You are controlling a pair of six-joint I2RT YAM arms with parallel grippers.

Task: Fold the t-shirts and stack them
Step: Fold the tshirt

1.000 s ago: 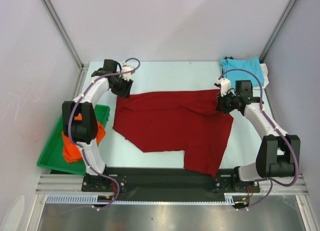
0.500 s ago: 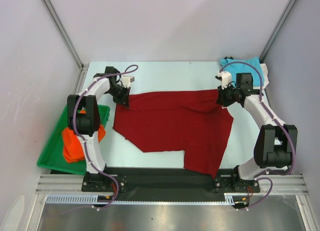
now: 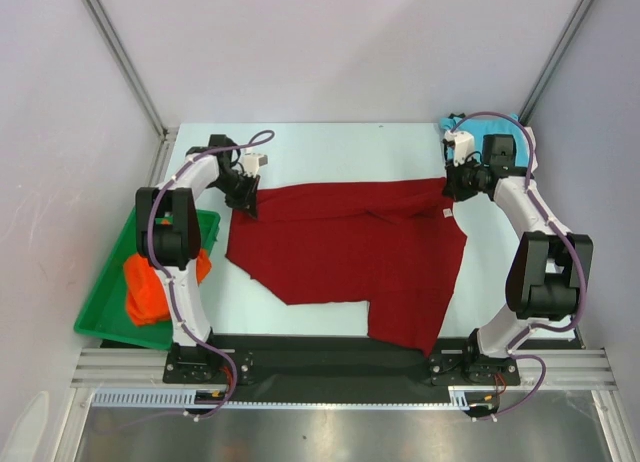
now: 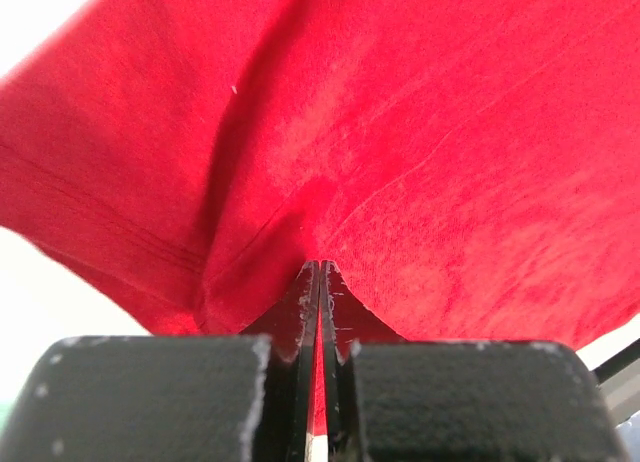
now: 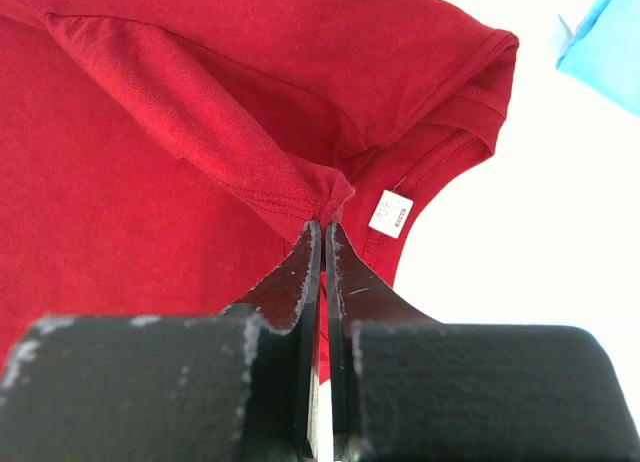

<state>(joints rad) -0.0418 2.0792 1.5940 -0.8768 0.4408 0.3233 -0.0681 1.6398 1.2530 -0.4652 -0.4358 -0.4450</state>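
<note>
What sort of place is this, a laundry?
More likely a robot test cell: white panels on a metal frame enclose the table, two robot arms are bolted at its near edge, and a dark red t-shirt lies spread between them.

The left gripper (image 4: pixel 320 267), open a second ago, now pinches the far-left corner of the dark red t-shirt (image 3: pixel 350 252). The right gripper (image 3: pixel 452 187) has drawn its corner outward toward the turquoise t-shirt (image 5: pixel 610 52), baring a white label (image 3: pixel 449 213).
</note>
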